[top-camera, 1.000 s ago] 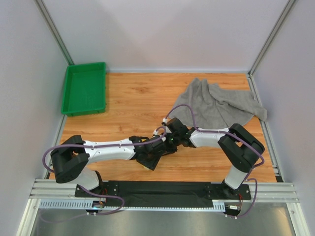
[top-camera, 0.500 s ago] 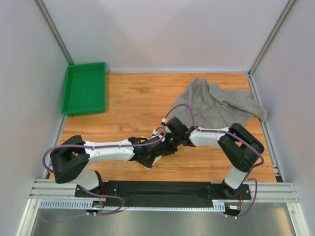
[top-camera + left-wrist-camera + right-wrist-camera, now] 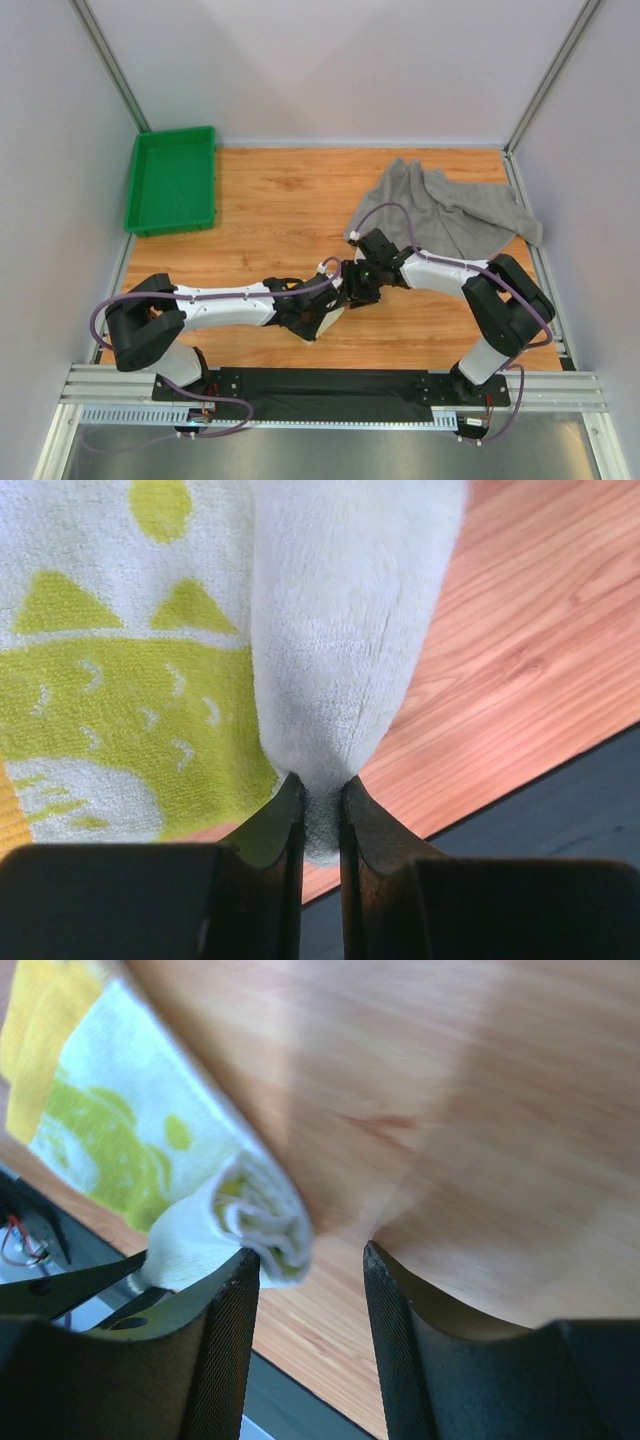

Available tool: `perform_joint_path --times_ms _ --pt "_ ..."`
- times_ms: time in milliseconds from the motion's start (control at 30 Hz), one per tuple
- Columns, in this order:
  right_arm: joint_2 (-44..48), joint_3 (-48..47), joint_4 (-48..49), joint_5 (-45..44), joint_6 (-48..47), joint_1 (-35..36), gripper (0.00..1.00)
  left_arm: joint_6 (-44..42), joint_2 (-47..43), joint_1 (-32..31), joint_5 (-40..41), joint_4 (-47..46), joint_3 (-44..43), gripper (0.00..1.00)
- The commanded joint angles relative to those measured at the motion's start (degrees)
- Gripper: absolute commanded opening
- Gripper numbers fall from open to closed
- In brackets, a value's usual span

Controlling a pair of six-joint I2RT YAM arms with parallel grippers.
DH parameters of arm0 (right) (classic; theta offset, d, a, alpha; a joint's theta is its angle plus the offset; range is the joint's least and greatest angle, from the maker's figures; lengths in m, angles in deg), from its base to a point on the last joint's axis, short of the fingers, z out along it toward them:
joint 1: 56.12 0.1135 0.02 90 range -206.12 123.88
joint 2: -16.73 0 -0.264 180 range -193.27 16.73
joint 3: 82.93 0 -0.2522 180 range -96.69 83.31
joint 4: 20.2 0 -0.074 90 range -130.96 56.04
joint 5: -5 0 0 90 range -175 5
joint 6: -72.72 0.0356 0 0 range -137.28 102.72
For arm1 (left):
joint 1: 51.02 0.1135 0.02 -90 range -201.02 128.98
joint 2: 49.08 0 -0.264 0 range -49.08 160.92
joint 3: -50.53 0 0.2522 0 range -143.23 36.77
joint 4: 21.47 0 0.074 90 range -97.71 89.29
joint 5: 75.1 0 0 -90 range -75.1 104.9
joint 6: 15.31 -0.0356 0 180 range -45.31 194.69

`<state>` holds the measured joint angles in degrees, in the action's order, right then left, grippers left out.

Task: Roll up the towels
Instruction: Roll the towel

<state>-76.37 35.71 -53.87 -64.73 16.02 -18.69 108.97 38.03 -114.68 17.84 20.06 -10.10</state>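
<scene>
At the upper left of the top view sits a green tray [image 3: 175, 180], well away from the work. Low in the middle, the left gripper [image 3: 320, 788] is pinched tight on a fold of the small printed towel [image 3: 110, 720]. The towel lies on the wooden table [image 3: 270, 200], under the two wrists.

Just to the right, the right gripper [image 3: 305, 1260] has its jaws apart. The towel's rolled end [image 3: 262, 1222] leans on one finger but is not squeezed.

I think the roll will go well if the left side holds firm while the right side takes a good new hold, so the roll stays snug and even.

The towel is close to the black strip [image 3: 330, 385] at the bottom edge, so it should not slide down that way. There is bare wood higher up in the middle. The grey towel [image 3: 440, 210] lies bunched at the upper right and waits its turn.
</scene>
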Motion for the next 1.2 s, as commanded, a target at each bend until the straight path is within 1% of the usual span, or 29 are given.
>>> perform_joint_path --times_ms 0,67,200,267,333,367,467,500,567,700,800,933,1000,1033,1167 --pt "3.6 0.9 -5.1 -5.2 -4.0 -3.2 0.47 1.2 0.3 0.9 -7.5 -0.7 1.2 0.02" --pt "6.3 1.4 -5.8 -4.7 -4.0 -4.5 0.47 2.1 -0.8 2.6 -10.0 -1.4 1.2 0.01" --pt "11.8 3.5 -5.3 -2.3 -3.9 -5.2 0.49 2.6 -1.3 5.3 -17.8 -3.5 0.6 0.0" --pt "15.2 4.7 -2.6 1.5 -3.3 -5.3 0.5 3.2 -1.5 7.1 -20.4 -4.8 0.6 0.0" --pt "17.2 7.0 0.8 5.5 -2.7 -5.3 0.51 4.3 -1.6 9.4 -24.7 -5.6 0.6 0.0" --pt "18.6 7.9 1.9 6.4 -1.8 -5.3 0.53 4.6 -1.3 10.4 -28.3 -6.2 0.6 0.0" --pt "20.2 10.7 5.5 9.4 -0.5 -5.3 0.56 6.1 -0.4 13.9 -33.2 -8.4 1.4 0.0" --pt "20.8 11.3 6.4 10.0 -0.2 -5.3 0.56 6.4 -0.2 14.8 -36.4 -9.4 1.9 0.0" --pt "21.0 13.2 9.3 11.7 0.9 -5.3 0.57 7.6 0.3 17.1 -39.9 -12.1 3.7 0.0" --pt "20.9 15.9 14.2 14.4 2.7 -5.1 0.61 9.7 1.7 20.6 -43.3 -14.1 5.6 0.0" --pt "19.5 17.2 18.1 15.8 4.1 -4.9 0.63 12.1 3.5 22.1 -46.6 -17.4 7.3 0.0" --pt "16.6 17.4 22.3 16.3 5.1 -4.1 0.64 13.7 5.7 22.8 -48.0 -19.9 8.2 0.0" --pt "15.7 17.1 22.9 16.1 5.2 -3.9 0.64 15.5 6.1 23.4 -49.2 -21.6 9.4 0.0" --pt "15.1 17.0 23.1 15.9 5.2 -3.6 0.64 16.2 6.1 23.7 -49.7 -24.0 10.4 0.0" --pt "11.9 16.1 23.3 15.1 4.9 -3.2 0.64 17.1 5.9 24.9 -50.5 -25.2 11.2 0.0"
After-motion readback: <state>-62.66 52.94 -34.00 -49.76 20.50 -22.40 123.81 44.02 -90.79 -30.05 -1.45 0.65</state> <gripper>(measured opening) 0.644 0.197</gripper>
